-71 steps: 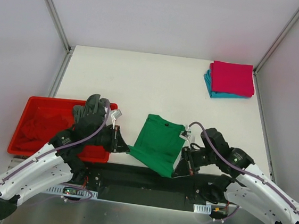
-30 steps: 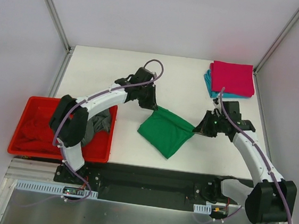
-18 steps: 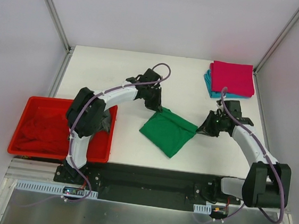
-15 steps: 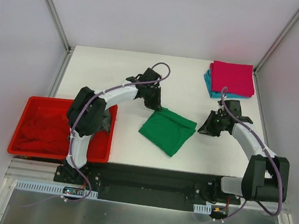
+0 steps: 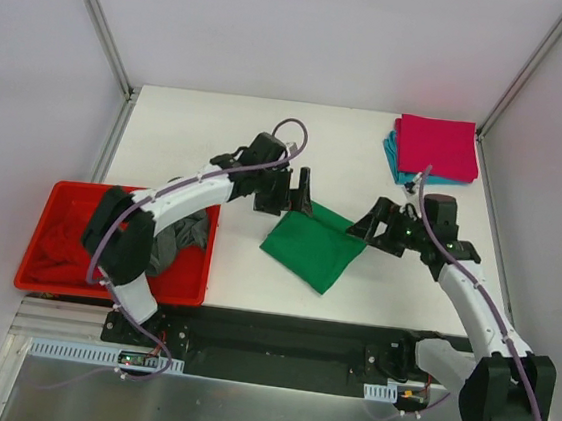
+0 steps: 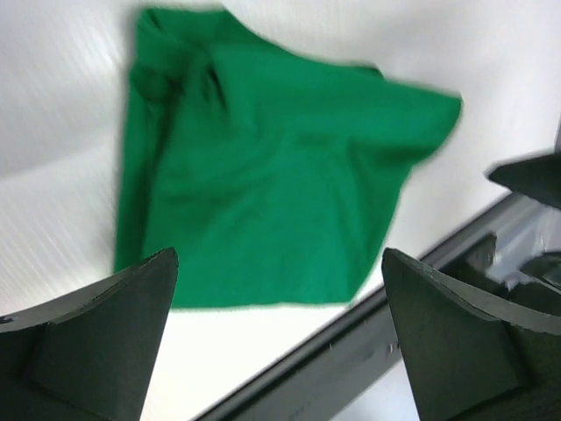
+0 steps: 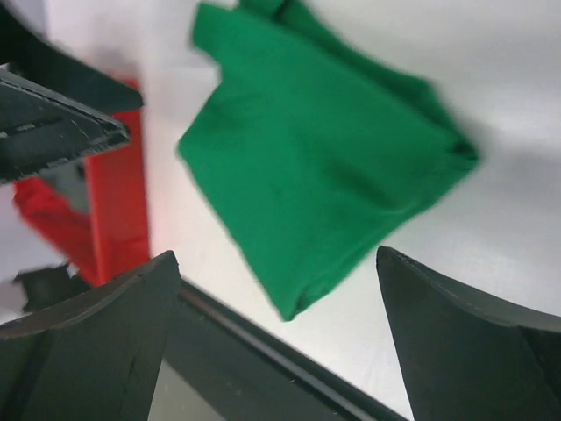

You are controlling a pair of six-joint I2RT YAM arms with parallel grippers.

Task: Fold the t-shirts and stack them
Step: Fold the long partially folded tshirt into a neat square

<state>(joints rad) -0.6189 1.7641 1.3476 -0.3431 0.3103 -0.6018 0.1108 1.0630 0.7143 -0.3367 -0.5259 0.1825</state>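
Folded bright green cloth t-shirt lying flat mid-way across white bench, held by neither arm, left gripper spread wide just beside its far corner, right gripper likewise agape near its right corner, folded magenta-pink t-shirt stacked far right

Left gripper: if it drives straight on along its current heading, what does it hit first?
Most likely the green shirt: the left wrist view shows it dead ahead of the open left gripper, lying on the white table. Nothing else shows in between; the gap is hard to judge.
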